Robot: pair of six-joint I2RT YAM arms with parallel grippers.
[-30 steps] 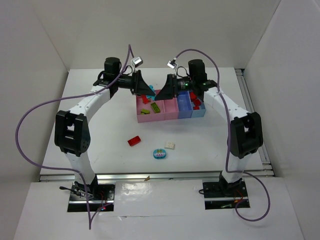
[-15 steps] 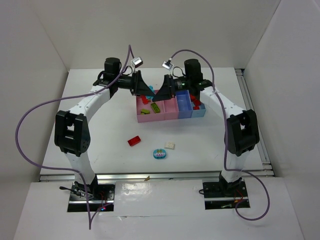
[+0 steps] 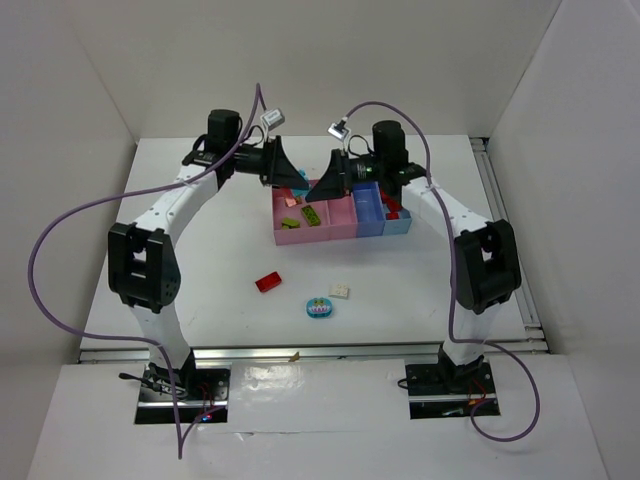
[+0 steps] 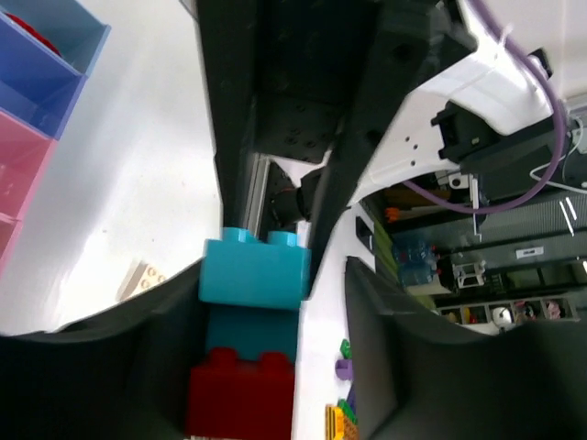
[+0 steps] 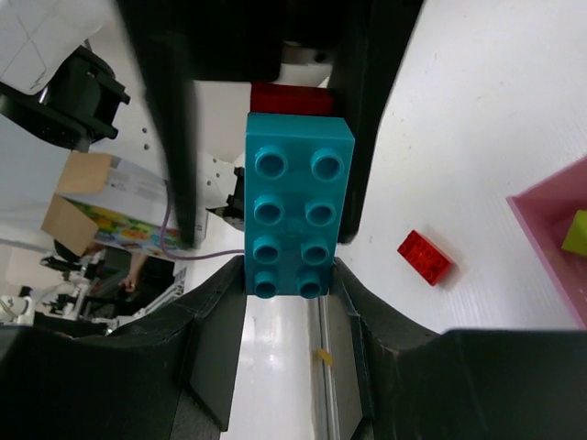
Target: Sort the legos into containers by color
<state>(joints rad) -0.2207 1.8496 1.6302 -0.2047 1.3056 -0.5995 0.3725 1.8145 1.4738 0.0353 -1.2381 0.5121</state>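
Teal-blue and pink, the oval plastic toy piece (image 3: 319, 308) lay nearest the arm bases on the white table (image 3: 180, 250). A small cream-white brick (image 3: 340, 291) sat just beyond it and a loose red brick (image 3: 267, 282) lay off to the left. None of the three was in a bin, so the sorting looked only partly done. Farther back, four thin-walled plastic bins stood side by side in a row. The wide pink bin (image 3: 300, 237) at the left end held two yellow-green bricks (image 3: 291, 223), lying apart on its floor. The narrow pink bin (image 3: 342, 224) beside it showed nothing inside. The blue bin (image 3: 368, 212) was partly covered by the right arm, but it looked empty. The light blue bin (image 3: 401, 225) at the right end held red pieces (image 3: 393, 207). Above the far part of the wide pink bin, the two grippers met nose to nose around what appeared to be a joined pair: a teal eight-stud brick (image 5: 295, 220) and a second red brick (image 4: 240, 399). The right gripper (image 5: 286, 275) pinched the teal brick, its fingers touching both long sides. The left gripper (image 4: 275, 284) had its jaws spread about the red brick, with a gap on one side, so it did not seem to grip it. What appeared left to do was to part that pair, drop each half into its own colour's bin, and gather the three loose pieces from the table.
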